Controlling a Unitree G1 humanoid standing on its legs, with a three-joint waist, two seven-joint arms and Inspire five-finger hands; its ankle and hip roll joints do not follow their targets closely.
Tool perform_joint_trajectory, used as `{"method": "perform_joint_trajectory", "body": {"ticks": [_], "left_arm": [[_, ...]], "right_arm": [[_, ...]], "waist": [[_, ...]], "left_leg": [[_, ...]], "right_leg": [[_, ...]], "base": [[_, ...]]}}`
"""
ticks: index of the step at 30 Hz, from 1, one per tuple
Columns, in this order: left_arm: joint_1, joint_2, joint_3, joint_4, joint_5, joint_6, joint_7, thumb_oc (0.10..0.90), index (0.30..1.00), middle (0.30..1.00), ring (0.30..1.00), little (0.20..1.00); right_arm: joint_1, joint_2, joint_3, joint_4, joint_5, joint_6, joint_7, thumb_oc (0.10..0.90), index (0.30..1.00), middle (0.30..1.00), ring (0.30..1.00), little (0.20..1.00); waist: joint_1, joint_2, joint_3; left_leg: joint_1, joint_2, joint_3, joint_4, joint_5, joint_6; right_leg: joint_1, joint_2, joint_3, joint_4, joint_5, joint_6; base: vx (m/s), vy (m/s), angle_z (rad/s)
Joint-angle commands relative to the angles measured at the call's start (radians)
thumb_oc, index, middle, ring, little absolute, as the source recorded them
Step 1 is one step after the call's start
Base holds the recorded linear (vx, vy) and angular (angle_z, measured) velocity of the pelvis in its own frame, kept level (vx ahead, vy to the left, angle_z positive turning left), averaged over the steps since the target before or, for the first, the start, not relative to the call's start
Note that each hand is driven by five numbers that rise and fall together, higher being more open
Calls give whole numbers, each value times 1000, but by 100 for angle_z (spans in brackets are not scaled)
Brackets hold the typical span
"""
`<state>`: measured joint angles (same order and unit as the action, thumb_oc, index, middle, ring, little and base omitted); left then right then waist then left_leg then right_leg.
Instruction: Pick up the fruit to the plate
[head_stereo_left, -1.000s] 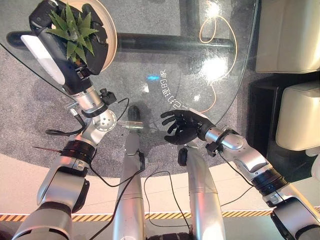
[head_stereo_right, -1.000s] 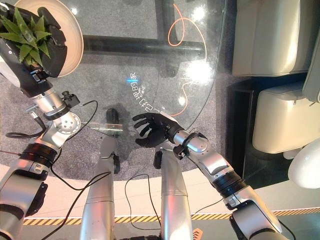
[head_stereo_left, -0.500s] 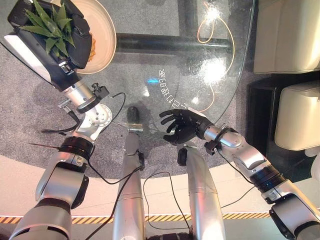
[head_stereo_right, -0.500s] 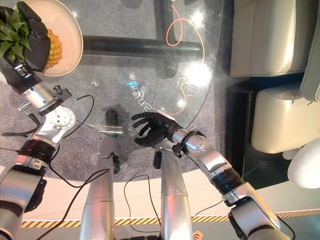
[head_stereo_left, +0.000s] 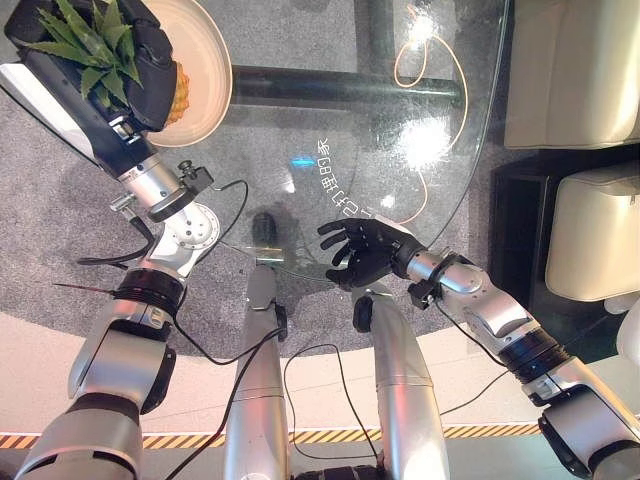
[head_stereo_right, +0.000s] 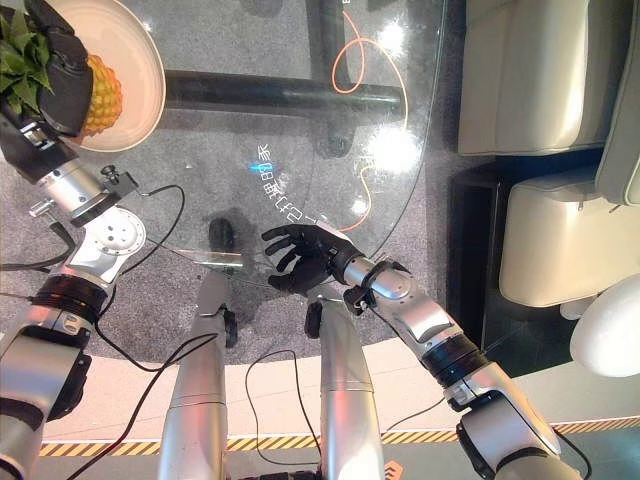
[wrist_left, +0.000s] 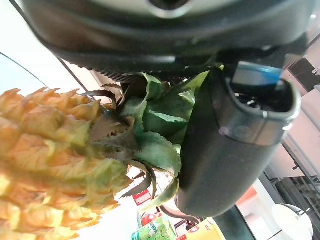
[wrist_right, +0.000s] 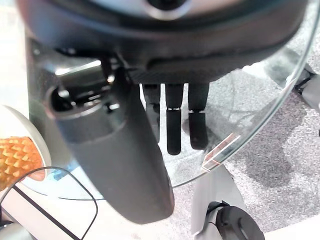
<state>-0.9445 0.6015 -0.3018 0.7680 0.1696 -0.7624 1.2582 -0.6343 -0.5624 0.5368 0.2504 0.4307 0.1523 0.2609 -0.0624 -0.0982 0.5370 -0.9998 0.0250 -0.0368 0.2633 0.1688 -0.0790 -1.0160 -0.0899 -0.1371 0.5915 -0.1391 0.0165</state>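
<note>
1. Left eye view, upper left: left hand (head_stereo_left: 120, 45) is clamped on the pineapple (head_stereo_left: 172, 78) by its leafy crown, fruit pointing down onto the plate (head_stereo_left: 205, 70).
2. Lower centre: right hand (head_stereo_left: 362, 252) idles, fingers apart.

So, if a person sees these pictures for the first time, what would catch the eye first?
Most striking is the pineapple, yellow with green leaves, gripped by its crown in the left hand over the cream plate at the far left of the round glass table. Next comes the right hand, open with spread fingers, at the table's near edge. An orange cable loops on top of the glass.
</note>
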Motion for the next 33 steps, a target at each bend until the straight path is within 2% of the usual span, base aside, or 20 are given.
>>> {"method": "perform_joint_trajectory", "body": {"ticks": [1, 18, 20, 22, 26, 33], "left_arm": [[-59, 38, 24, -53, 44, -13, -7, 800, 900, 900, 900, 900], [-25, 59, 26, -73, 7, -11, -58, 800, 900, 900, 900, 900], [-17, 59, 31, -81, -23, -33, -56, 800, 900, 900, 900, 900], [-6, 52, 48, -92, -75, -83, -40, 800, 900, 900, 900, 900], [25, 26, 88, -114, -82, -152, -33, 800, 900, 900, 900, 900], [56, 15, 114, -165, -34, -146, -65, 800, 900, 900, 900, 900]], "right_arm": [[31, 63, 79, 9, -1, 8, 8, 800, 900, 900, 900, 900], [64, 56, 64, -9, -16, 15, 22, 800, 900, 900, 900, 900], [68, 56, 60, -15, -20, 22, 22, 800, 900, 900, 900, 900], [72, 56, 61, -16, -20, 23, 23, 800, 900, 900, 900, 900], [85, 74, 60, -11, -27, 18, 9, 800, 900, 900, 900, 900], [101, 85, 47, -20, -35, 23, 26, 800, 900, 900, 900, 900]], "waist": [[23, -17, -17], [22, -2, -17], [23, -1, -17], [23, -1, -17], [27, 0, -17], [34, 2, -17]], "left_leg": [[16, -81, 85, 151, -149, 68], [63, -82, 93, 133, -148, 70], [69, -83, 93, 129, -146, 69], [79, -82, 93, 124, -146, 70], [96, -82, 92, 115, -148, 70], [138, -84, 88, 91, -145, 74]], "right_leg": [[29, 53, -25, -184, 197, 22], [71, 49, -19, -202, 195, 22], [76, 49, -19, -205, 195, 22], [85, 49, -18, -210, 195, 23], [101, 46, -19, -216, 193, 23], [142, 49, -17, -227, 191, 26]], "base": [[0, 0, 0], [0, 0, 0], [0, 0, 0], [0, 0, 0], [-2, -31, 0], [5, -26, 1]]}}
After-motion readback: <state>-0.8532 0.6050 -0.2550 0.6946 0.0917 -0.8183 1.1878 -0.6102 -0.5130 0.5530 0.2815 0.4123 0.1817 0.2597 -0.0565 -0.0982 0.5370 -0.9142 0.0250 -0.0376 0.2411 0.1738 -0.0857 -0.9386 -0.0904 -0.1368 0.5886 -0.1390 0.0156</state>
